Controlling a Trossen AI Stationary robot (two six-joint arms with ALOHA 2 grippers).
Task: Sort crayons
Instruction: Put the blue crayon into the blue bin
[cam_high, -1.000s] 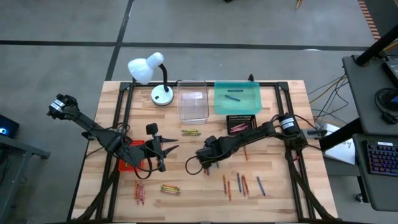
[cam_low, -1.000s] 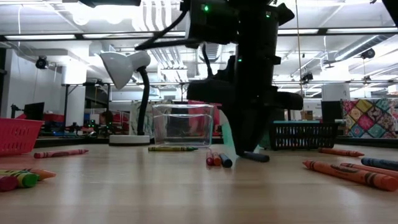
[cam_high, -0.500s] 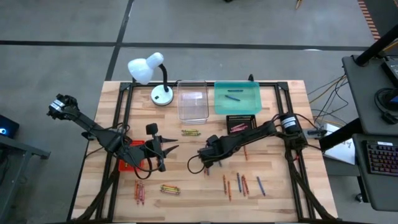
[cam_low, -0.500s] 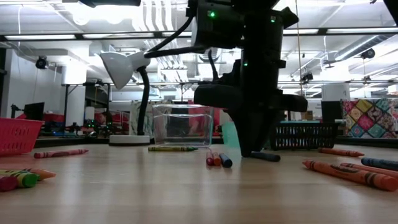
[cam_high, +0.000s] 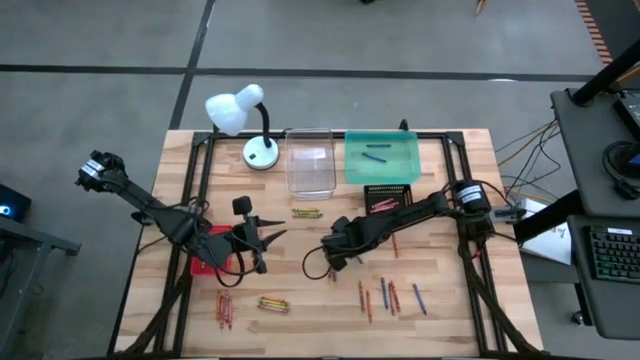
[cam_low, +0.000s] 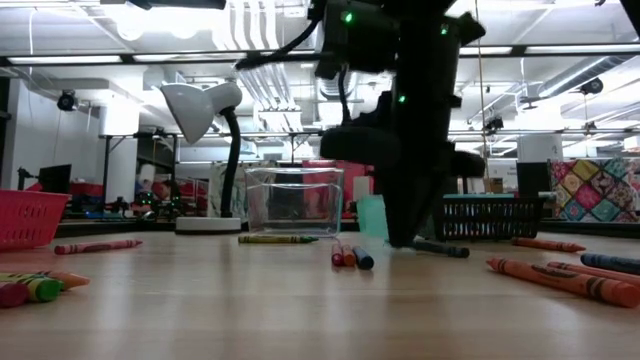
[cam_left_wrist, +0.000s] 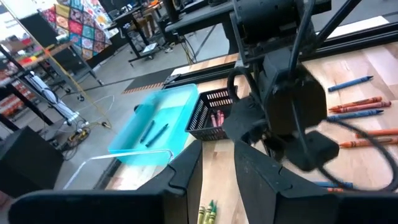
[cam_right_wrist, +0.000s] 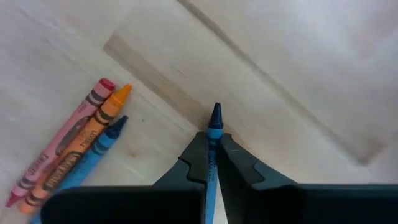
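Observation:
My right gripper (cam_high: 335, 258) stands near the table's middle, pointing steeply down, shut on a blue crayon (cam_right_wrist: 214, 124). Beside it a red, an orange and a blue crayon (cam_right_wrist: 81, 149) lie flat together on the wood. More crayons lie loose: a greenish pair (cam_high: 306, 212), groups near the front edge (cam_high: 225, 308) (cam_high: 273, 302), and several at the front right (cam_high: 390, 295). My left gripper (cam_high: 268, 250) hovers over the red tray (cam_high: 205, 262), its fingers (cam_left_wrist: 186, 174) apart with nothing between them. My right gripper pinches the blue crayon's wrapped body (cam_right_wrist: 212, 149), just behind its pointed tip, between its two fingers (cam_right_wrist: 194, 155). The fingers come down from above and lie across the crayon. The tip pokes out past them. The crayon lies near level at the table top (cam_low: 440, 249); whether it is clear of the wood I cannot tell.
At the far edge stand a white desk lamp (cam_high: 240, 115), a clear tray (cam_high: 309, 165) and a teal tray (cam_high: 400, 165) holding blue crayons. A black basket (cam_high: 389, 190) with red crayons sits in front of the teal tray. Bare wood lies in front of my right gripper.
My right gripper has shut on the blue crayon, rolling a little about its own axis. The crayon's free end has swung slightly toward the table's right.

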